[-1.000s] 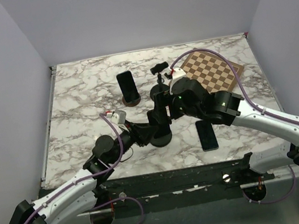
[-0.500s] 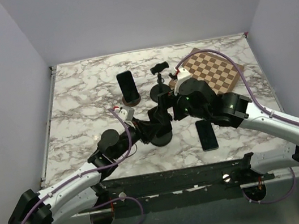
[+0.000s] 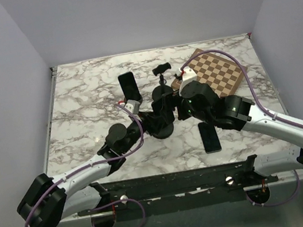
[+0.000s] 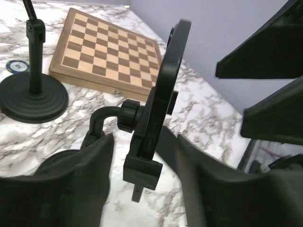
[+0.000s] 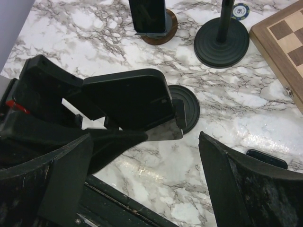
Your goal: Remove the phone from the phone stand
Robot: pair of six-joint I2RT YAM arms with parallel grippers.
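Well, the phone (image 4: 163, 87) sits upright in the cradle of the phone stand (image 4: 142, 170), just left of the chessboard (image 3: 214, 71). The left gripper (image 4: 143, 156) and right gripper (image 5: 144, 156) both have their fingers open on either side of it. Farther left of the board, a second phone (image 3: 128, 85) rests in a round wooden holder (image 3: 134, 101).

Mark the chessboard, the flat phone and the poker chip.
chessboard (image 3: 214, 71), top view, centre of the squares
flat phone (image 3: 209, 137), top view, middle of its face
poker chip (image 4: 15, 66), left wrist view, top face

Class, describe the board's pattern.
The board has light and dark checks, clearest in the left wrist view.
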